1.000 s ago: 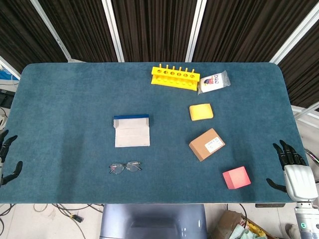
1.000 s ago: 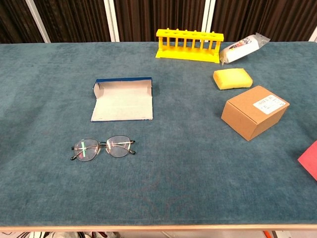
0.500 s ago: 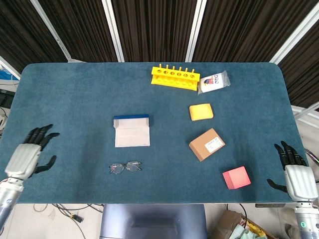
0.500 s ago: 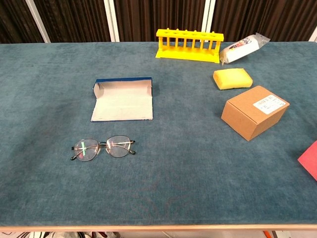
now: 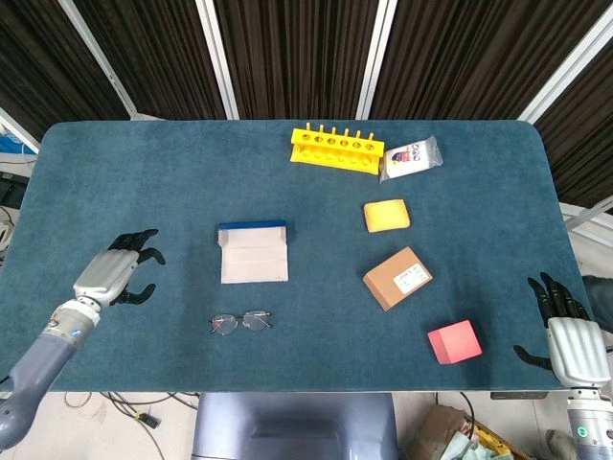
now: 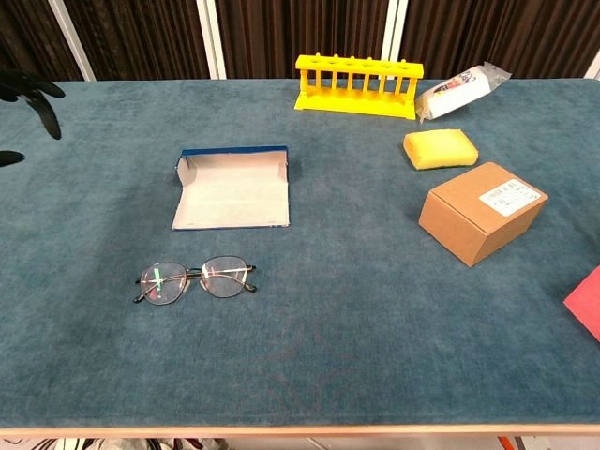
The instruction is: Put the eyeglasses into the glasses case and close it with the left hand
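While your left hand (image 5: 120,271) hovers over the table's (image 5: 134,182) left part w/ fingers spread wide, holding nothing, the eyeglasses (image 5: 239,322) lie flat near the front edge, well apart from it. You've got the glasses case (image 5: 254,253) lying open just behind the specs, blue lid at the far side, not touching them. Your right hand (image 5: 570,337) sits off the front-right corner, fingers apart, empty. Near it: pink block (image 5: 453,341), cardboard box (image 5: 397,277).
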`<control>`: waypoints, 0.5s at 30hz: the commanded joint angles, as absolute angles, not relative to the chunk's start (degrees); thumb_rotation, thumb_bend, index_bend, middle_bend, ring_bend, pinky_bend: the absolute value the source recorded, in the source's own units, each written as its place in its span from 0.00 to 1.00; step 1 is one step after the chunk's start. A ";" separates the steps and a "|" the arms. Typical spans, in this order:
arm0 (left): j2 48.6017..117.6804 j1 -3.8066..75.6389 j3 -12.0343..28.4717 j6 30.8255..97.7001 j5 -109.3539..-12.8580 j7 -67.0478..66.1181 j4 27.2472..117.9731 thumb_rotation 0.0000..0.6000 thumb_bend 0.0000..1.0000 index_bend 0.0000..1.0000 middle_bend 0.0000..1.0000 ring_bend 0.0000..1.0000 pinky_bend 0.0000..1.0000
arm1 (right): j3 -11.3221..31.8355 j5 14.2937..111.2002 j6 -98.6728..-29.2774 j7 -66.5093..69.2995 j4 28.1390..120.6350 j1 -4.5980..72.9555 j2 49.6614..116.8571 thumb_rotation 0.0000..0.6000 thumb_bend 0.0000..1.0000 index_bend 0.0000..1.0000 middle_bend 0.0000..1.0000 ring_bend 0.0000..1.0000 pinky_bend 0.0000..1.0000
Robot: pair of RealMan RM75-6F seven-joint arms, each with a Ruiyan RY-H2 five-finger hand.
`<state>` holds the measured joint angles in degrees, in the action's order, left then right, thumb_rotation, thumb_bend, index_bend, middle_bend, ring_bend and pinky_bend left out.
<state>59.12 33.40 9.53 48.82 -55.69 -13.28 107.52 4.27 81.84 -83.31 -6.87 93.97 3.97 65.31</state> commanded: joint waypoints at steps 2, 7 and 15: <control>63.46 38.16 9.28 50.38 -44.93 -19.71 109.44 1.00 0.32 0.36 0.03 0.00 0.01 | 4.28 81.85 -83.36 -6.75 94.05 3.94 65.34 1.00 0.14 0.07 0.01 0.10 0.23; 66.70 41.03 8.64 52.13 -38.42 -23.18 110.17 1.00 0.32 0.38 0.03 0.00 0.01 | 4.34 81.66 -83.24 -6.70 94.11 3.96 65.37 1.00 0.14 0.07 0.01 0.10 0.23; 71.29 44.97 7.70 53.00 -31.79 -26.15 110.91 1.00 0.32 0.39 0.04 0.00 0.01 | 4.36 81.38 -82.95 -6.73 94.29 4.01 65.29 1.00 0.14 0.07 0.01 0.10 0.23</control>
